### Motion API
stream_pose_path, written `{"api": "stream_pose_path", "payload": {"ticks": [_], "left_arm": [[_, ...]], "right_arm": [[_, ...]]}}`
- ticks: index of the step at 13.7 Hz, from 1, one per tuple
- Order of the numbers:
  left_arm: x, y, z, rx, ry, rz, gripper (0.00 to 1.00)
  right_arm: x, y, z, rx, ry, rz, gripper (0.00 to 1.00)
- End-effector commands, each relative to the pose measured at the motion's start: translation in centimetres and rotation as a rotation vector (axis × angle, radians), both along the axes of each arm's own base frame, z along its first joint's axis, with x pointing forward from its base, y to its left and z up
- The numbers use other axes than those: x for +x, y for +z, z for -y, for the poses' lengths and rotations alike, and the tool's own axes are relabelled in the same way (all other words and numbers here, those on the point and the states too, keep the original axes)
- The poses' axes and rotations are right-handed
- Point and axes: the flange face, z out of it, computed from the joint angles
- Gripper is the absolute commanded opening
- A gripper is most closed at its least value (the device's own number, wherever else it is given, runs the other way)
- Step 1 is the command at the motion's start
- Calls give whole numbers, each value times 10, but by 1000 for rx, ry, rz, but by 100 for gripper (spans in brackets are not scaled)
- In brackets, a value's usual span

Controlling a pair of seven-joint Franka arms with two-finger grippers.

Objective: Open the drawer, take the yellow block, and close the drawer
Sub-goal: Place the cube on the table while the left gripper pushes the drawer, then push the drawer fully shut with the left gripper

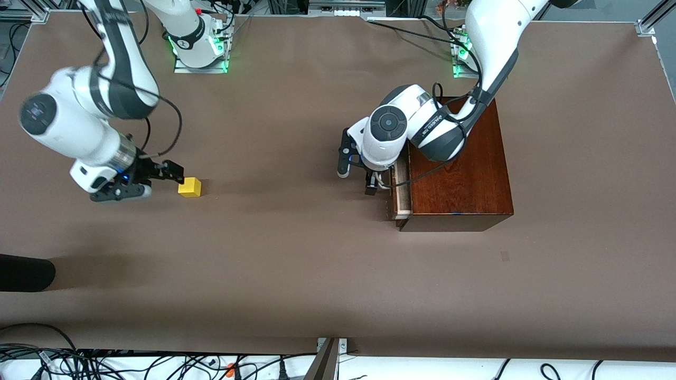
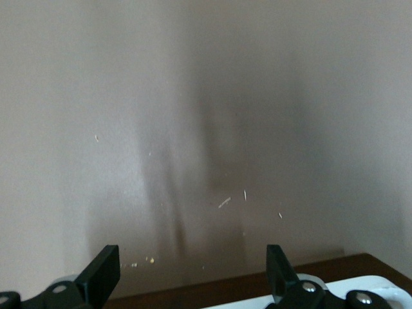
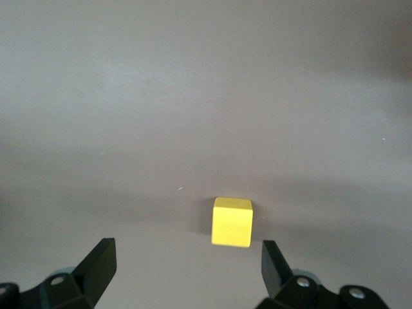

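The yellow block (image 1: 189, 187) sits on the brown table, out of the drawer, toward the right arm's end. My right gripper (image 1: 158, 181) is open and low beside it. In the right wrist view the block (image 3: 232, 222) lies just ahead of the open gripper (image 3: 190, 270), nearer one finger and not touched. The mahogany box (image 1: 454, 163) stands toward the left arm's end. Its drawer (image 1: 400, 192) is out by a narrow gap, showing a pale tray edge. My left gripper (image 1: 357, 174) is open and empty in front of the drawer. The left wrist view (image 2: 192, 273) shows a dark wood edge (image 2: 257, 283).
A dark rounded object (image 1: 26, 274) lies at the table's edge at the right arm's end, nearer the camera. Cables (image 1: 158, 367) run below the table's near edge. The left arm's elbow (image 1: 438, 132) hangs over the box top.
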Motion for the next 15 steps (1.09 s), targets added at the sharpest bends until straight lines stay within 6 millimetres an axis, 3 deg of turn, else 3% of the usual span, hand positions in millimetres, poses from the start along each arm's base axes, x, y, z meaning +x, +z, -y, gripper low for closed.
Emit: {"api": "stream_pose_path", "payload": {"ticks": [1, 3, 5, 7, 11, 15], "left_arm": [[8, 17, -21, 51, -14, 17, 100], [8, 19, -26, 68, -10, 4, 100], [10, 21, -31, 72, -4, 1, 100], [10, 23, -34, 82, -9, -7, 100], [8, 30, -23, 60, 7, 3, 100], [2, 100, -18, 10, 141, 67, 100]], "right_arm": [[-12, 54, 7, 29, -13, -47, 100], [-12, 90, 11, 30, 5, -89, 100], [-5, 145, 12, -24, 40, -74, 100], [-7, 177, 11, -67, 66, -77, 100], [-9, 184, 6, -85, 81, -86, 100], [-12, 186, 14, -84, 71, -102, 100]]}}
